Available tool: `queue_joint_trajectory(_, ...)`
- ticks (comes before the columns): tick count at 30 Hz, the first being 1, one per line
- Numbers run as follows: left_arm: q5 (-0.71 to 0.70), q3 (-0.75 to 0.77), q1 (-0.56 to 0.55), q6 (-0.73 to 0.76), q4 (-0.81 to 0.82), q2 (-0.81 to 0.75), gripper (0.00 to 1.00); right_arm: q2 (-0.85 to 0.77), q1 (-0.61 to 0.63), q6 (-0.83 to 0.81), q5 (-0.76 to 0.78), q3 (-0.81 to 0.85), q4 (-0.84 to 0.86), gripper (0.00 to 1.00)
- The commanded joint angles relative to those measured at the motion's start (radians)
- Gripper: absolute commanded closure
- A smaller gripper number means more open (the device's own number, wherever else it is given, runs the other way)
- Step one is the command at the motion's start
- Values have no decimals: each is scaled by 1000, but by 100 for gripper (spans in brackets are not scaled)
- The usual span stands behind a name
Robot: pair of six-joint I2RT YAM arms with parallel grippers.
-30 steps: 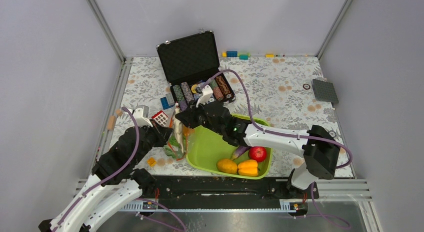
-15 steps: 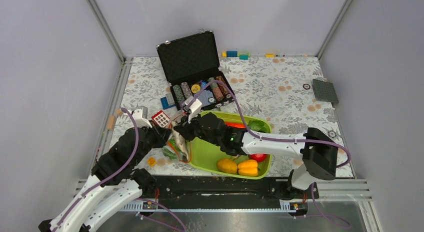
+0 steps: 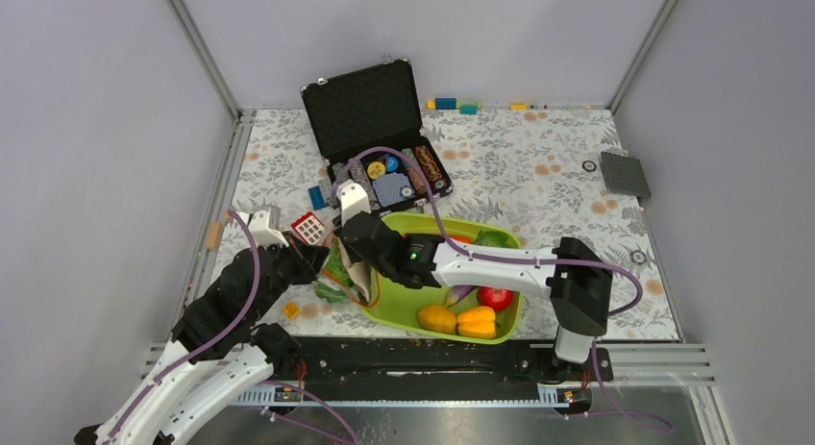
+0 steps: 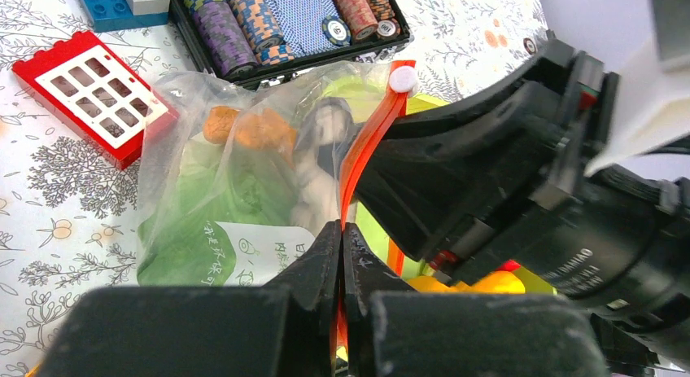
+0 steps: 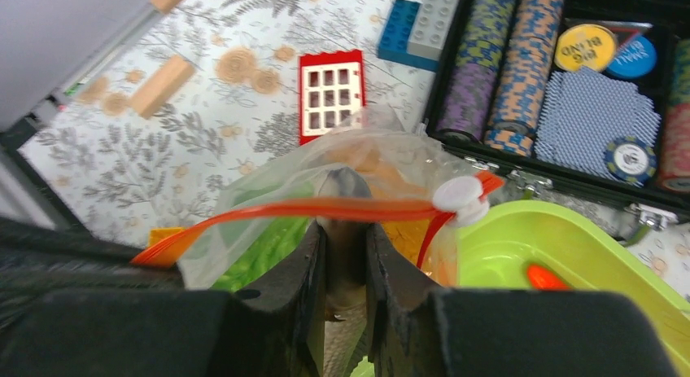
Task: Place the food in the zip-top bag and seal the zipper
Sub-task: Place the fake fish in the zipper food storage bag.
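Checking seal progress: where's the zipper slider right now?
Right wrist view: the white slider sits at the end of the zipper nearest the green tray, just below the chip case.

- Bag (image 4: 207,190): clear, mouth open, beside the tray (image 3: 392,299); lettuce (image 4: 203,210), carrot (image 4: 244,129) and fish (image 4: 319,161) inside.
- Zipper (image 4: 370,141): orange-red, unsealed, white slider (image 4: 401,78) at one end.
- Apple (image 3: 495,296), eggplant (image 3: 459,292), two peppers (image 3: 477,321): in the tray.

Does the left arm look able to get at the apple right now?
Probably not. The left gripper is shut on the zipper, and the right gripper holds the fish in the bag mouth, its arm lying across the tray between the left gripper and the apple.
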Motion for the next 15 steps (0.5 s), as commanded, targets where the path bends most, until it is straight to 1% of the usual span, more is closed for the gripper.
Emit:
queue_joint_trajectory(1, 28, 28, 2, 17, 91, -17, 100, 70, 1, 1, 134, 84, -165, 87)
queue_joint_trajectory(4, 62, 29, 2, 26, 98, -19, 100, 106, -5, 28, 154, 122, -197, 86)
queue_joint_trajectory(6, 82, 28, 3, 28, 101, -20, 100, 120, -13, 44, 155, 139, -204, 81)
queue_joint_trajectory(7, 87, 27, 3, 28, 100, -21, 100, 124, -18, 49, 154, 148, -213, 75)
queue_joint_trajectory(11, 74, 17, 2, 22, 98, -31, 100, 95, -35, 26, 119, 174, -240, 57)
queue_joint_trajectory(13, 54, 12, 3, 15, 91, -33, 100, 50, -35, -31, 48, 163, -231, 50)
queue_joint_trajectory(14, 47, 11, 3, 11, 91, -32, 100, 27, -35, -60, 8, 150, -225, 45)
queue_joint_trajectory(15, 42, 8, 3, 7, 91, -31, 100, 2, -35, -95, -40, 139, -214, 37)
